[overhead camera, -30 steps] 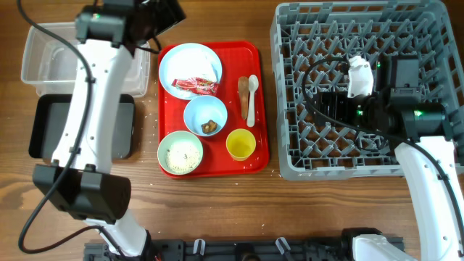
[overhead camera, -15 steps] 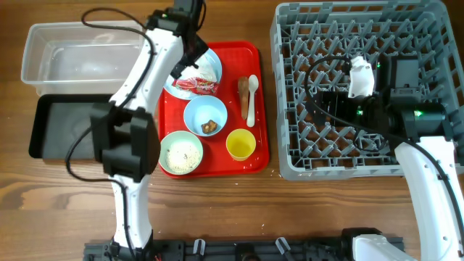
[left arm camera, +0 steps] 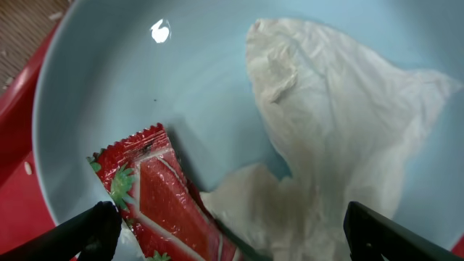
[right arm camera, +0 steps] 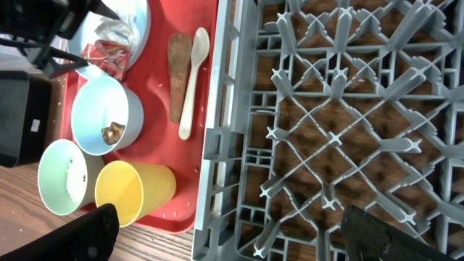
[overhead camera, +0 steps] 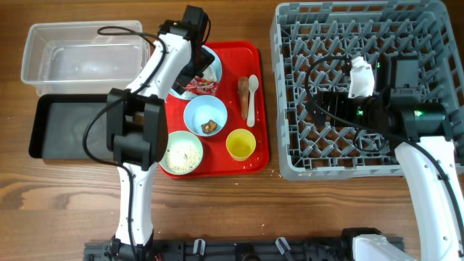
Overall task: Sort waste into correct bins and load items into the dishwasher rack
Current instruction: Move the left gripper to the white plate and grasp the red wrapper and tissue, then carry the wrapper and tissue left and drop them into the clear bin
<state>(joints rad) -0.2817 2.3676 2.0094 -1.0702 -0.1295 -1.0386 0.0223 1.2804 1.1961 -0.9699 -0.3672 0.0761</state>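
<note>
Wrapper (left arm camera: 156, 199) on pale blue plate (left arm camera: 94, 94), strawberry print, left tool (left arm camera: 232, 232) spread

Plate (overhead camera: 214, 65) mostly hidden under left arm (overhead camera: 163, 65), wrapper (left arm camera: 152, 196) cut off at left wrist view's bottom edge

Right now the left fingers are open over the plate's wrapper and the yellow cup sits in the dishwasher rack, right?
No: the yellow cup stands on the red tray, not in the dishwasher rack, per the overhead view. The rest holds.
</note>
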